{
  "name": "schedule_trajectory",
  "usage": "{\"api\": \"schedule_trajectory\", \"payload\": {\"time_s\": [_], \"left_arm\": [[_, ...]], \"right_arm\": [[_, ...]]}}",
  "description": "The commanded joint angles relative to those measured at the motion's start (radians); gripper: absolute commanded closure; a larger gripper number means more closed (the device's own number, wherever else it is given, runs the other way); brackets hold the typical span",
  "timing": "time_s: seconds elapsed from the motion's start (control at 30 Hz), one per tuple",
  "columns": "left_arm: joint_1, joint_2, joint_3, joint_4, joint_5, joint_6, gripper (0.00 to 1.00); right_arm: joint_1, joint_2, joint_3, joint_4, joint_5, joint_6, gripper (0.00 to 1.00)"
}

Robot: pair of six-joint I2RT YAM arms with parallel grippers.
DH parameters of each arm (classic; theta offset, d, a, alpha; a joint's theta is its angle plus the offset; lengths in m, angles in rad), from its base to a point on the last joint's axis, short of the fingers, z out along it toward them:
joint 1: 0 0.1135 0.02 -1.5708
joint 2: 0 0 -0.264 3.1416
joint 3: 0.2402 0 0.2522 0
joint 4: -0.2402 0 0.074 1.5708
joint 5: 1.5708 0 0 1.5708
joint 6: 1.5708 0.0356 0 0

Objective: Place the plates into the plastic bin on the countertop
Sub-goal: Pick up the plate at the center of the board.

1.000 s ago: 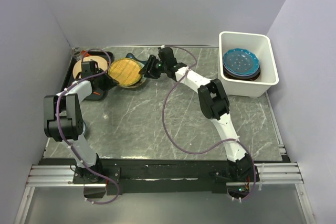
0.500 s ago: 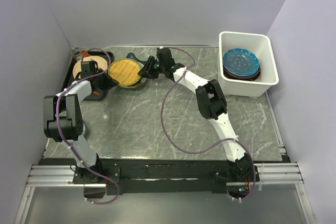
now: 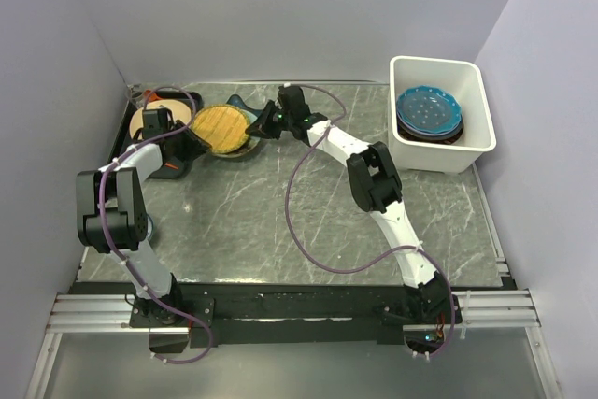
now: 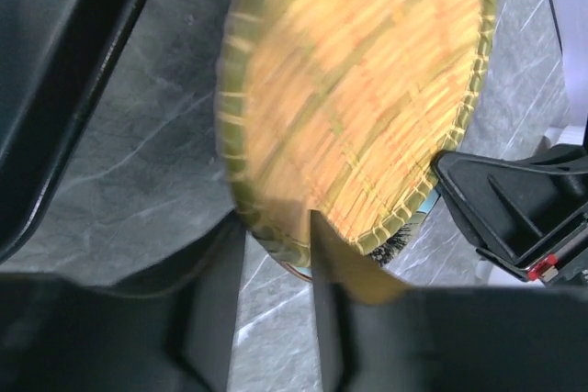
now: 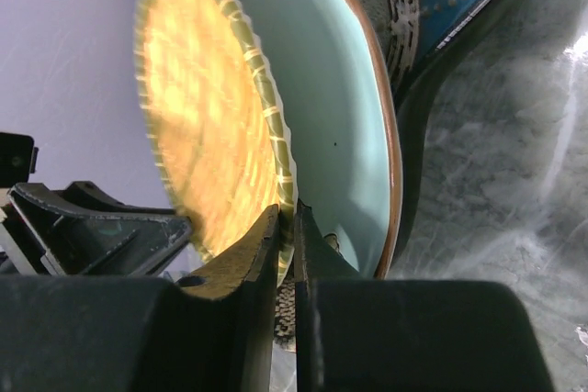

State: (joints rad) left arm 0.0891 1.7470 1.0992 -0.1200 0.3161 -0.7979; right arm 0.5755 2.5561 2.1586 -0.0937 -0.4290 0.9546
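The bench (image 3: 262, 221) carries the white bin (image 3: 439, 158) at far right (blue plates (image 3: 428, 111) inside). Well apart, far left, the woven yellow plate (image 3: 222, 128) tilts over a teal plate (image 5: 340, 117). The right pincer (image 5: 286, 227) pinches its rim, and the left pincer (image 4: 276, 263) is slightly spread at the opposite edge.

Blurred, seemingly woven yellow plate (image 4: 358, 98) over countertop (image 4: 138, 172).

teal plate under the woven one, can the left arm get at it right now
Probably not: the yellow woven plate, pinched at its rim by the right fingers, stands tilted between the left fingers and the teal plate.
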Motion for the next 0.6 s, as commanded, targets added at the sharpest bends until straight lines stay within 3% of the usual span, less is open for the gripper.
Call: {"api": "schedule_trajectory", "payload": {"time_s": [0.0, 0.2, 0.37, 0.57], "left_arm": [[-0.006, -0.05, 0.028, 0.042, 0.038, 0.022, 0.51], [-0.006, -0.075, 0.031, 0.059, 0.04, 0.016, 0.25], [-0.003, -0.093, 0.037, 0.045, 0.028, 0.022, 0.15], [-0.005, -0.125, 0.03, 0.031, 0.006, 0.022, 0.11]], "right_arm": [[-0.008, -0.04, -0.029, 0.089, -0.011, 0.007, 0.94], [-0.025, -0.079, -0.078, 0.132, -0.016, 0.026, 0.96], [-0.032, -0.103, -0.124, 0.19, -0.027, 0.042, 0.96], [-0.051, -0.129, -0.181, 0.27, -0.054, 0.088, 0.97]]}}
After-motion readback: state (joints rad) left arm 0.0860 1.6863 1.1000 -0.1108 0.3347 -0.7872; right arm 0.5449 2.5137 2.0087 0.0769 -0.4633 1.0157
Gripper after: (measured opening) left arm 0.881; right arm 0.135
